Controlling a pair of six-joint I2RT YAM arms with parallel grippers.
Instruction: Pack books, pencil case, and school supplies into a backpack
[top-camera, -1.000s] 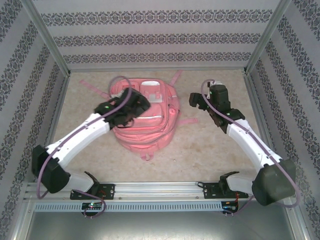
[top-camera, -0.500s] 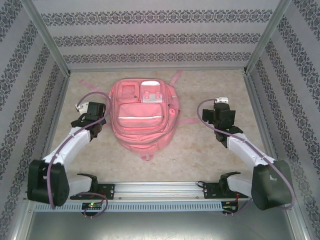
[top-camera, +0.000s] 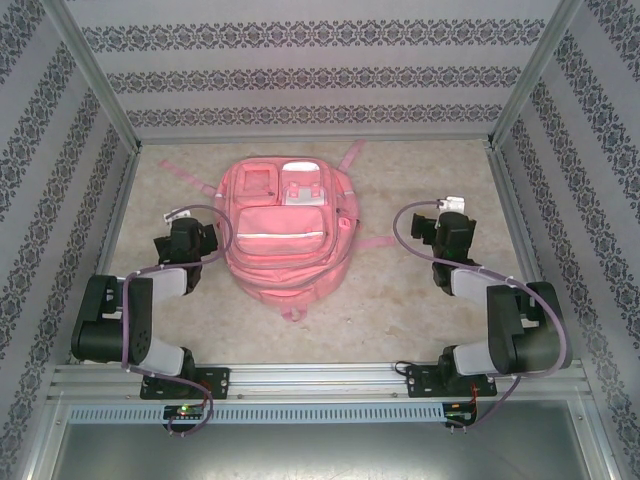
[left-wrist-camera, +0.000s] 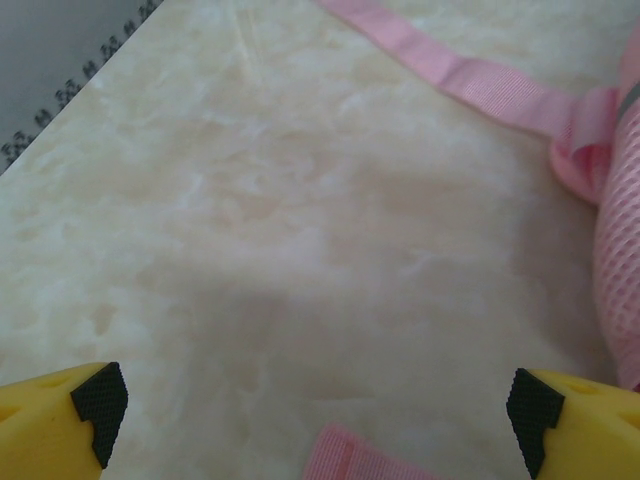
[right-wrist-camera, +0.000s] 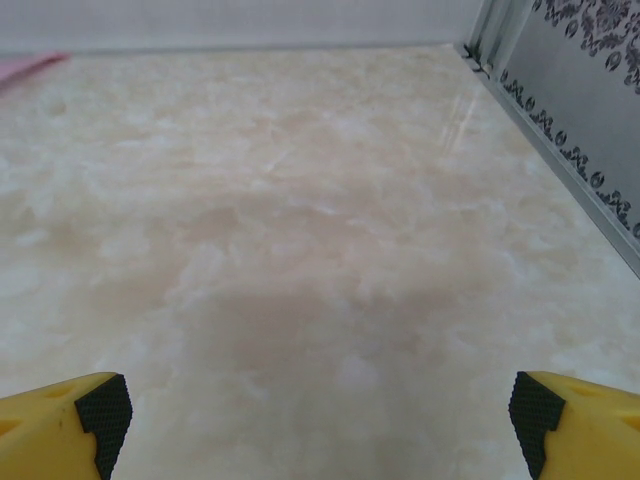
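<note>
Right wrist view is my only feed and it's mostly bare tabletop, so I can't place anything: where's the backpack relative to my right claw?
Observer: From above, the backpack lies flat mid-table, front pockets up, to the left of the right claw and apart from it.
Operator: And the left claw?
Observer: The left claw sits on the backpack's other side, beside its edge.
Operator: Is it holding anything?
Observer: No. In the left wrist view its jaws stand wide open over bare table, with a pink strap running across ahead of them.
</note>
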